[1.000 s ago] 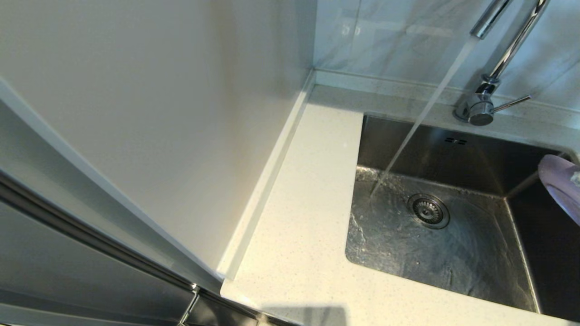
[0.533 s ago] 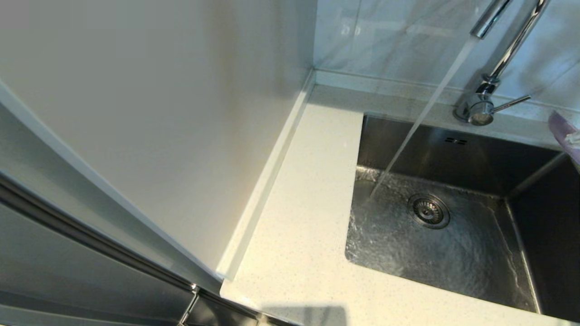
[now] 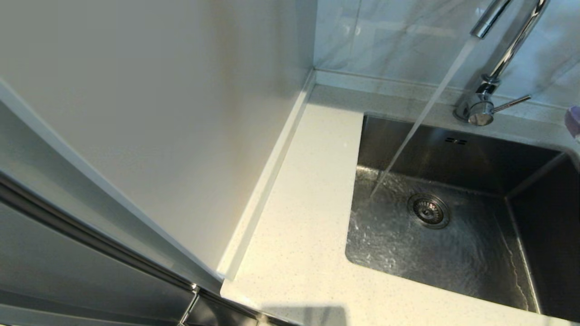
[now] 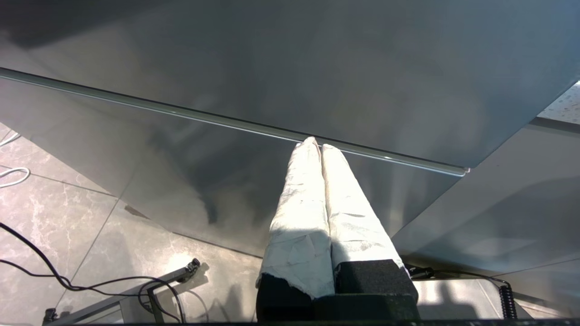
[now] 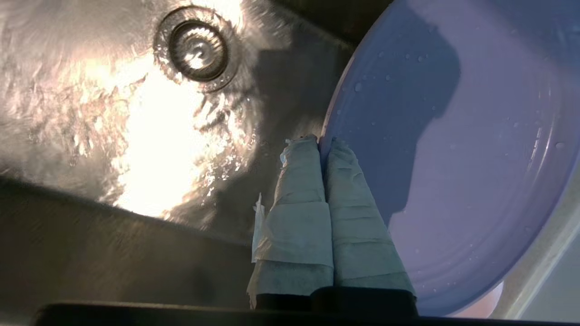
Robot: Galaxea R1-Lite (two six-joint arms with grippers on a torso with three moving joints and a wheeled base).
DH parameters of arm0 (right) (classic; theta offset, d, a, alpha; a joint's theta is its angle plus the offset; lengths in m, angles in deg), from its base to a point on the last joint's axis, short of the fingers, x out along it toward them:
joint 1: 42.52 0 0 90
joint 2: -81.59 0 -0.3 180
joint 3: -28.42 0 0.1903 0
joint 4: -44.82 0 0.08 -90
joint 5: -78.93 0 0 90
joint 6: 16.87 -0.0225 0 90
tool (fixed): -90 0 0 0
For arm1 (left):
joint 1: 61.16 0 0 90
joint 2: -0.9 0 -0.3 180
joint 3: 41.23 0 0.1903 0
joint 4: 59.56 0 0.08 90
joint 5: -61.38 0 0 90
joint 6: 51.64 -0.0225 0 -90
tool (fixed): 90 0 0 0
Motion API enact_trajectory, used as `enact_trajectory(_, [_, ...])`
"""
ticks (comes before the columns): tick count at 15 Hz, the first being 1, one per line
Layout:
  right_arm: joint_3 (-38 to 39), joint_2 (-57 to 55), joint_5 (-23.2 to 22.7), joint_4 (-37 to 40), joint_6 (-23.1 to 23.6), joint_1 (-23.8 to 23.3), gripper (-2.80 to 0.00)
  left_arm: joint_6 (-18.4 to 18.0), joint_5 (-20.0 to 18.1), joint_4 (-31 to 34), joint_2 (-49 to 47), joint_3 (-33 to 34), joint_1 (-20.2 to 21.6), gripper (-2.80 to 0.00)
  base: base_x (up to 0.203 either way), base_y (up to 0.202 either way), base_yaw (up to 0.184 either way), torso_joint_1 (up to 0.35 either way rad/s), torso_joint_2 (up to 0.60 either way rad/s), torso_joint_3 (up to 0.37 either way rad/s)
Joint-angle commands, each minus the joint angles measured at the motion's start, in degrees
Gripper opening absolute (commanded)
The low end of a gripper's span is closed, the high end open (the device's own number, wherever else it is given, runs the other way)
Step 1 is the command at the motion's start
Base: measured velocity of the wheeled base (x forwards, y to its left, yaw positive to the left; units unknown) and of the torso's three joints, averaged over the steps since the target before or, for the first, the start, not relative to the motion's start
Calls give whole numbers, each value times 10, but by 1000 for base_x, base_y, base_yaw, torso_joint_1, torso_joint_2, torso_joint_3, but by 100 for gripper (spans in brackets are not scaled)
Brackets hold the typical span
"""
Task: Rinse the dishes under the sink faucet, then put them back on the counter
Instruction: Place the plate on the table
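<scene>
Water is running from the faucet (image 3: 494, 72) into the sink (image 3: 453, 253), striking the floor beside the drain strainer (image 5: 197, 44). I am holding the lilac plate (image 5: 476, 136), beaded with droplets, by its rim in my right gripper (image 5: 322, 142), fingers pinched tight, over the sink's right edge. My left gripper (image 4: 316, 147) is hanging parked by a cabinet front (image 4: 272, 68), fingers together.

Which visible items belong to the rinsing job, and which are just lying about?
Job: lilac plate clamped in the right gripper; running faucet; sink; counter.
Lying about: floor cables; cabinet panel facing the shut, parked left gripper.
</scene>
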Motion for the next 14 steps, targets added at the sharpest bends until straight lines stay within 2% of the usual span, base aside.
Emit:
enact_trajectory(1, [0, -43, 22, -40, 1, 0, -280, 0, 0, 0, 0, 0, 0, -280, 0, 0, 0, 0, 0, 0])
enact_trajectory(4, [1, -85, 54, -99, 2, -1, -280, 0, 0, 0, 0, 0, 0, -280, 0, 0, 0, 0, 0, 0])
enact_trajectory(14, [0, -132, 104, -174, 3, -17, -280, 0, 0, 0, 0, 0, 0, -280, 0, 0, 0, 0, 0, 0])
